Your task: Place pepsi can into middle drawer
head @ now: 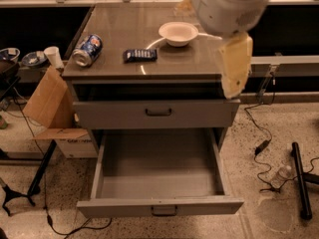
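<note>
While the tool [234, 68] hangs over the right front corner of the bench [164, 67], I log the scene as follows.

Tool: a pale yellowish piece hanging below the arm's big white rounded housing [230, 4], which fills the upper right of the view. It reaches down past the bench edge, just right of the upper drawer front [199, 114]. I cannot tell whether it is spread or pressed together. It holds nothing that I can see and is well apart from the can.

Pepsi can [87, 50]: lying on its side on the bench top, near the left front corner, silver end toward the camera, blue body angled back and right.

Other items on the bench: a flat dark snack packet [140, 55] right of the can, near the middle front; a white bowl [178, 33] farther back and to the right, close beside the arm housing.

Middle drawer [159, 207]: pulled fully out, plain grey inside, nothing in it, dark handle on its front. The upper drawer above it is closed.

Floor: a cardboard box [50, 106] leans at the left of the bench; cables [256, 133] trail on the right.
</note>
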You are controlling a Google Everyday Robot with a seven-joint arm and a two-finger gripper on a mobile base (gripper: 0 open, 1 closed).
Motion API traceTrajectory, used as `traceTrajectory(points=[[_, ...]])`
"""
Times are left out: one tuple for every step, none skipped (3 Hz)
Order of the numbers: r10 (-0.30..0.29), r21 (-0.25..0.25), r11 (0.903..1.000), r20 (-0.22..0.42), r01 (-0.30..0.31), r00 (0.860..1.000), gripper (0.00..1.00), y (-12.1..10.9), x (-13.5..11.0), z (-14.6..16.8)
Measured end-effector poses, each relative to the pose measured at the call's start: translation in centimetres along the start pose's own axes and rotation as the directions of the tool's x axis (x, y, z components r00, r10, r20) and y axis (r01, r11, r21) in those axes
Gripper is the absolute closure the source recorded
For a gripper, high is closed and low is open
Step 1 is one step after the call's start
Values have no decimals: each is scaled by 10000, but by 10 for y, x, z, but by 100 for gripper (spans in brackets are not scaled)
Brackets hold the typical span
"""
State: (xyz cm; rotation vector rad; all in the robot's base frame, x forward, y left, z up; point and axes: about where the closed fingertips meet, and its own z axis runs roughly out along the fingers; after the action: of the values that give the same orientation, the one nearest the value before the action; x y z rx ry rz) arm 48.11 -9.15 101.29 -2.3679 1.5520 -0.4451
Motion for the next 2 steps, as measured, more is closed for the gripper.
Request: traceTrajectory(points=[[-419,315,9986,-247,427,9988,0,-10,-5,-7],[-422,318,9986,-248,430,9988,0,-11,-5,-7]])
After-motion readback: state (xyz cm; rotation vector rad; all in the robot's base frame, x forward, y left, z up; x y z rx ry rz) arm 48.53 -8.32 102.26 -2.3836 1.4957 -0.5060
